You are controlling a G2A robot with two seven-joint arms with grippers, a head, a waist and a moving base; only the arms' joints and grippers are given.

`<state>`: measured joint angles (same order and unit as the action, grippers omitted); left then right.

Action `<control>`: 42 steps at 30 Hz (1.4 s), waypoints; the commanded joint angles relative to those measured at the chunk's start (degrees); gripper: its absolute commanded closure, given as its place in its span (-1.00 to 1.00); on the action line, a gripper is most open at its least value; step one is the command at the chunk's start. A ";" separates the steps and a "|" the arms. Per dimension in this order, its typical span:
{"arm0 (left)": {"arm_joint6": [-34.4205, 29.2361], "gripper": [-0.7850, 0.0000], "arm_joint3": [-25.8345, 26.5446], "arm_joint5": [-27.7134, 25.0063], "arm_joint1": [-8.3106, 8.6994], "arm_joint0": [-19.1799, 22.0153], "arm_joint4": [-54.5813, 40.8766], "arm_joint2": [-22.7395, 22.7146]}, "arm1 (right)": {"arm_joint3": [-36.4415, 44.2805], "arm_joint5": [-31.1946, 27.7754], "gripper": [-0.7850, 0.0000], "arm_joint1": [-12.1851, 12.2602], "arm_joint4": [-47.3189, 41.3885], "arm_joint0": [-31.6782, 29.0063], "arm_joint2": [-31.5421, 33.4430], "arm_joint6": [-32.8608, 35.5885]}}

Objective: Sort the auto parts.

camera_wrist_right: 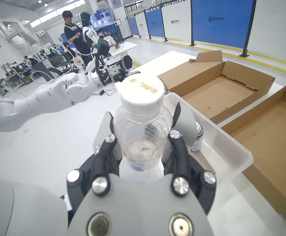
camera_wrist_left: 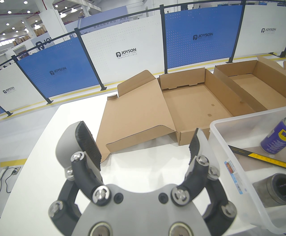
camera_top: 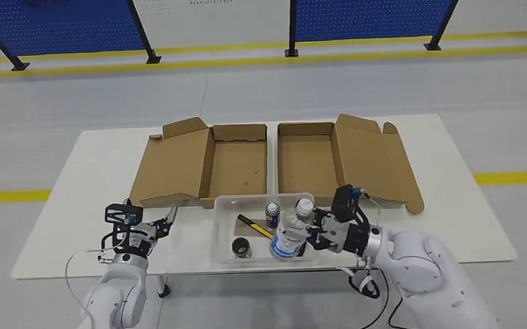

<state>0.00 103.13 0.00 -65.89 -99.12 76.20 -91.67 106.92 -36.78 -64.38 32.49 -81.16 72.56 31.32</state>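
Bottle (camera_wrist_right: 140, 134) at the bin (camera_top: 222, 231), pinched by the right gripper (camera_wrist_right: 144, 112); left gripper (camera_wrist_left: 138, 134) spread wide, just left of the bin.

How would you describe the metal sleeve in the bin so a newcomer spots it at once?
On the white table, find the clear plastic bin at the near edge. In its near corner on the robot's left sits a short grey metal cylinder. Unlike the blue spray can, yellow-and-black ruler and clear plastic bottle nearby, it is squat, bare metal with a dark hollow bore.
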 commanded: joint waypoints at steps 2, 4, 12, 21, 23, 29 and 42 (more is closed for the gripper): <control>0.00 -1.00 0.00 0.00 0.00 0.00 0.00 0.00 | -0.09 0.55 1.00 0.08 -1.42 -0.06 0.18 0.40; 0.00 -1.00 0.00 0.00 0.00 0.00 0.00 0.00 | -0.09 0.55 1.00 0.08 -1.42 -0.06 0.18 0.40; 0.00 -1.00 0.00 0.00 0.00 0.00 0.00 0.00 | -0.09 0.55 1.00 0.08 -1.42 -0.06 0.18 0.40; 0.00 -1.00 0.00 0.00 0.00 0.00 0.00 0.00 | 0.32 2.58 1.00 -0.20 1.84 1.20 -0.98 -5.05; 0.00 -1.00 0.00 0.00 0.00 0.00 0.00 0.00 | -1.83 3.78 1.00 -0.57 3.42 3.72 -2.46 -6.42; 0.00 -1.00 0.00 0.00 0.00 0.00 0.00 0.00 | -10.88 7.18 1.00 -2.08 6.52 13.32 -6.65 -12.25; 0.00 -1.00 0.00 0.00 0.00 0.00 0.00 0.00 | -33.88 15.36 1.00 -7.92 15.10 32.32 -21.33 -26.42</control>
<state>0.00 103.13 0.00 -65.89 -99.12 76.20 -91.67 74.49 -21.86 -71.93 46.96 -49.79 52.23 5.59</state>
